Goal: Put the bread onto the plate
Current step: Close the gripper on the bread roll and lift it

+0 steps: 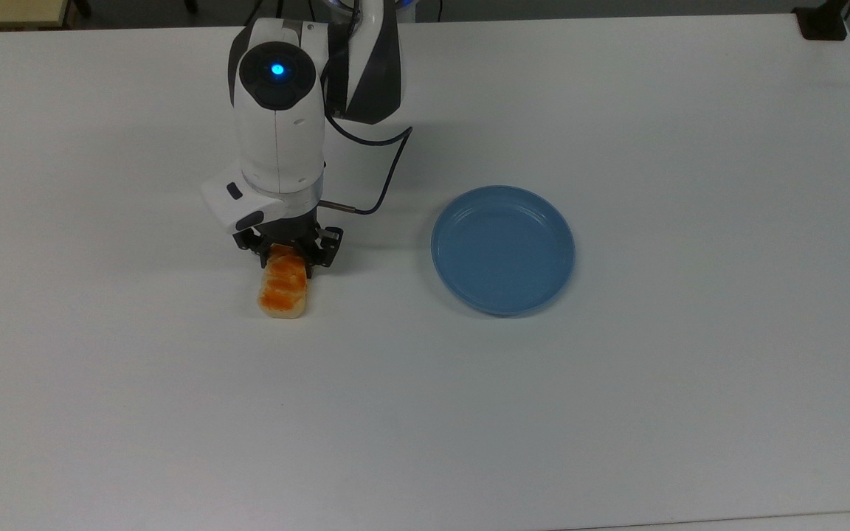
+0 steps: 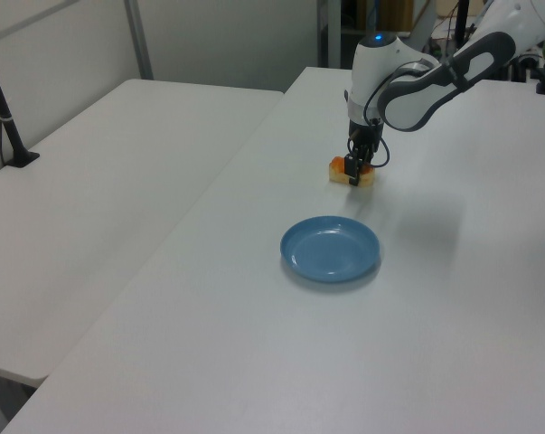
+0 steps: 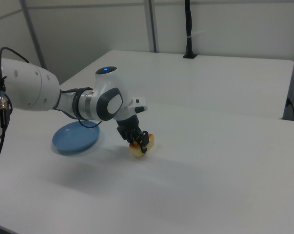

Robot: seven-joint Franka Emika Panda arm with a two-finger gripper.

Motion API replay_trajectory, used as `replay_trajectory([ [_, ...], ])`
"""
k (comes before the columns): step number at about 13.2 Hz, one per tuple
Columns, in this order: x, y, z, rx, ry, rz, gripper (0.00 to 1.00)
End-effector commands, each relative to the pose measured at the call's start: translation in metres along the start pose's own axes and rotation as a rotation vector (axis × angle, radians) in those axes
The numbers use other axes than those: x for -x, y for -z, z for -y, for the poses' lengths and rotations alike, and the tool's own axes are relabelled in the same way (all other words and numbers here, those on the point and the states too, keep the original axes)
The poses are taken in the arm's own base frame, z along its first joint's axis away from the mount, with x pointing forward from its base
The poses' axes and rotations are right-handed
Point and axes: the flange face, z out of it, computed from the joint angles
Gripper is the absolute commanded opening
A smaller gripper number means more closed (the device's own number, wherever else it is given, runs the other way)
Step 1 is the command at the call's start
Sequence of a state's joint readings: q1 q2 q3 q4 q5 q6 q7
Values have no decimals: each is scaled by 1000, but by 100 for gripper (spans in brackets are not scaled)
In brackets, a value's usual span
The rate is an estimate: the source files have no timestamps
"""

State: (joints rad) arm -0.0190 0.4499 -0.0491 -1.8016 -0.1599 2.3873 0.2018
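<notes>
The bread (image 1: 282, 291) lies on the white table, an oblong loaf with cream sides and an orange lobed top. My gripper (image 1: 288, 262) is down over its far end, one finger pressed on each long side, closing on it. The left view shows the gripper (image 2: 355, 168) standing on the bread (image 2: 337, 171), which still rests on the table. In the right view the gripper (image 3: 140, 142) covers the top of the bread (image 3: 136, 152). The blue plate (image 1: 502, 251) sits bare to the top view's right of the bread, a plate's width away, also seen as the plate (image 2: 331, 249) and the plate (image 3: 73, 139).
The white table (image 1: 617, 413) stretches wide around both things. A second white table (image 2: 109, 172) adjoins it at the left view's left, carrying a black post (image 2: 5, 117). A black cable (image 1: 388, 158) hangs from the wrist.
</notes>
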Motion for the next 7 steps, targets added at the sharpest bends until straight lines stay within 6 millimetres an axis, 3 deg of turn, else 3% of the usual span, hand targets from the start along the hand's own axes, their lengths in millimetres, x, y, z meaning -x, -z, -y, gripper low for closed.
replay_trajectory([
  [1, 0, 47, 11, 12, -56, -18, 39],
  [4, 6, 88, 37, 2, -44, 5, 38],
  [7, 24, 126, 82, -8, -35, 33, 39],
])
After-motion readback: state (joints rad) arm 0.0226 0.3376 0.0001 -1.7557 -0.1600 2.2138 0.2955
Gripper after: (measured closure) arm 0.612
